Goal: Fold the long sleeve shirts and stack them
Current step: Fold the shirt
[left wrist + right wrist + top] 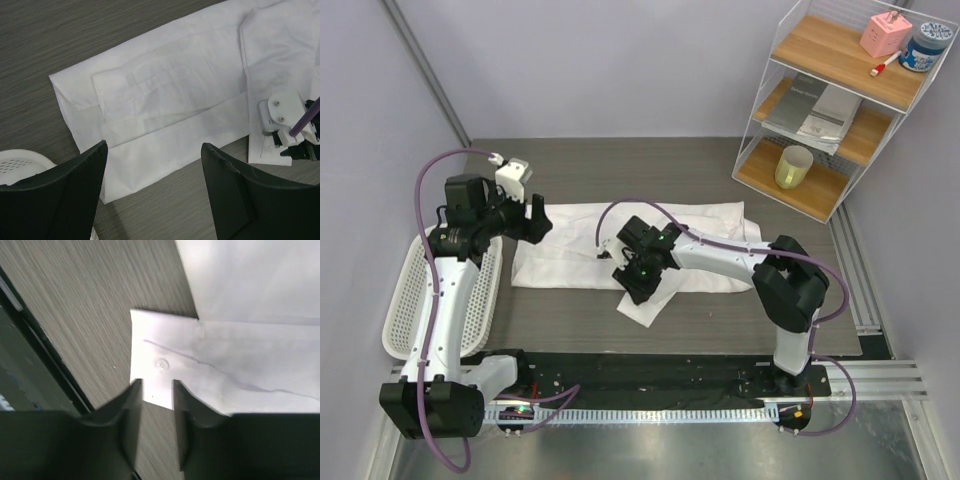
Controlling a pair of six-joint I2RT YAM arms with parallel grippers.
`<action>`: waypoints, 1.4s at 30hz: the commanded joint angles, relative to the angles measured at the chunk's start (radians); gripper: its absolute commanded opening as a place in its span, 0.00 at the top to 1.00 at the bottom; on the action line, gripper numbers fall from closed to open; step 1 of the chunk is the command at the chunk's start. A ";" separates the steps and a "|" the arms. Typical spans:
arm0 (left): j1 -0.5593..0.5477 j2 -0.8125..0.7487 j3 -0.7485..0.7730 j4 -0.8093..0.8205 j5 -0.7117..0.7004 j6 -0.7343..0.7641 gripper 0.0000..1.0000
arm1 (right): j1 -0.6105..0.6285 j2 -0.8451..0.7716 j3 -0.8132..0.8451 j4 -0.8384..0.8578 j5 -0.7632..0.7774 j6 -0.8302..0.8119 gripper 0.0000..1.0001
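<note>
One white long sleeve shirt point(660, 228) lies spread and partly folded across the middle of the table, one sleeve folded over its body point(165, 85). Another sleeve's cuff point(642, 305) sticks out toward the near edge. My right gripper point(632, 288) is low over that cuff point(165, 357), its jaws a narrow gap apart with the cuff's edge lying flat between the fingertips point(156, 384). My left gripper point(538, 222) hangs wide open above the shirt's left end point(154, 146), holding nothing.
A white perforated basket point(408, 300) sits at the left table edge under the left arm, its rim point(20, 157) showing in the left wrist view. A wire shelf point(840, 100) with a yellow cup point(793, 167) stands at the back right.
</note>
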 commanded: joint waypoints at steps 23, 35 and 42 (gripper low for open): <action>0.005 0.004 0.024 0.025 -0.008 -0.010 0.25 | 0.081 0.113 0.035 -0.005 0.138 0.030 0.99; 0.019 0.021 0.028 0.059 0.002 -0.064 0.25 | -0.117 0.035 0.280 0.104 -0.131 0.239 0.99; 0.067 0.070 0.027 0.067 0.055 -0.118 0.24 | -0.140 0.147 0.407 0.230 -0.125 0.311 0.99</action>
